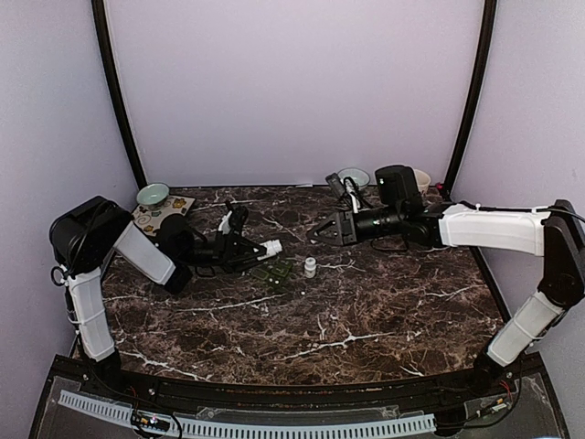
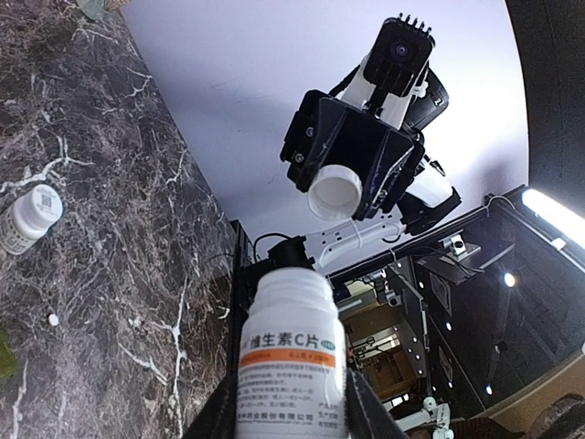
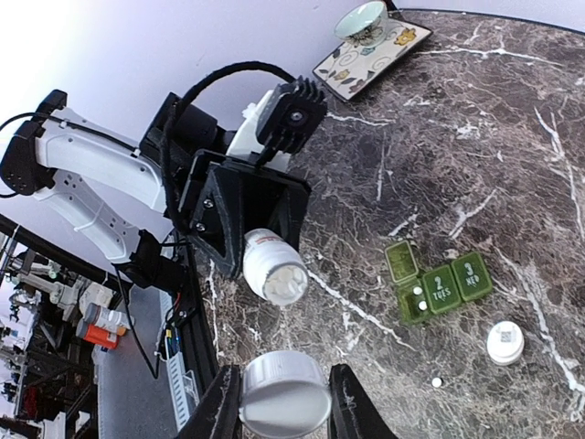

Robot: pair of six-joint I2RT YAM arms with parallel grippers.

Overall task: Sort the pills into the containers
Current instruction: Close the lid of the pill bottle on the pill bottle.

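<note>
Between the fingers of the left gripper (image 1: 256, 250) is a smooth white plastic bottle (image 2: 292, 347), held sideways, its round mouth open toward the right gripper (image 1: 322, 230), which is closed on a round white cap (image 3: 283, 395). Below, on the dark veined marble table (image 1: 366, 311), lie a green box (image 3: 437, 285) of square cells, one lid raised over pills (image 3: 417, 291), a small bottle (image 3: 505, 342) just beside it and a loose pill (image 3: 436, 381). Broad marble lies between them and the near edge.

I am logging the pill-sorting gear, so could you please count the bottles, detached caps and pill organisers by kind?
White pill bottles: 2, the open bottle in the left gripper and the small capped bottle standing free.
Detached white cap: 1, in the right gripper.
Green pill organiser: 1.
Total: 4.
</note>
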